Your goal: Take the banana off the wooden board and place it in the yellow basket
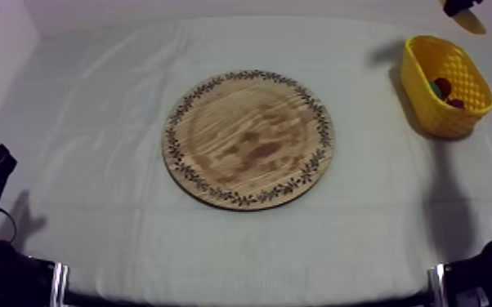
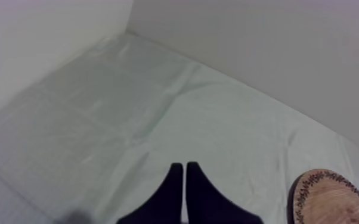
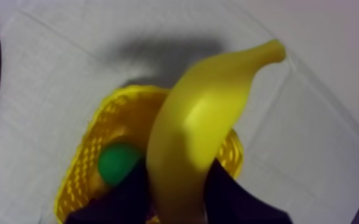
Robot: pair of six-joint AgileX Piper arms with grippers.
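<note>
- Long yellow toy banana (image 3: 200,131): up in the air right over the yellow plastic basket (image 3: 89,152) w/ holes in its wall. Not inside the basket, not touching it.
- R gripper (image 3: 179,193): above the basket, two black fingers pinching the banana's thick lower part, one finger on each side. Thin tip of banana pointing up and away from the fingers.
- Inside the basket: a green round thing (image 3: 117,164) down near one wall, can't tell what kind. Also a small red fruit (image 1: 445,85) next to it.
- Round wooden board (image 1: 248,139) w/ leafy pattern on its rim: flat on the grey-white cloth (image 1: 94,122), well apart from the basket, top bare.
- L gripper (image 2: 185,173): way over on the other side of the board from the basket, low over the cloth. Black fingers pressed together in a thin wedge, nothing btw them, touching no toy.
- Basket standing upright on the cloth, open side up.
</note>
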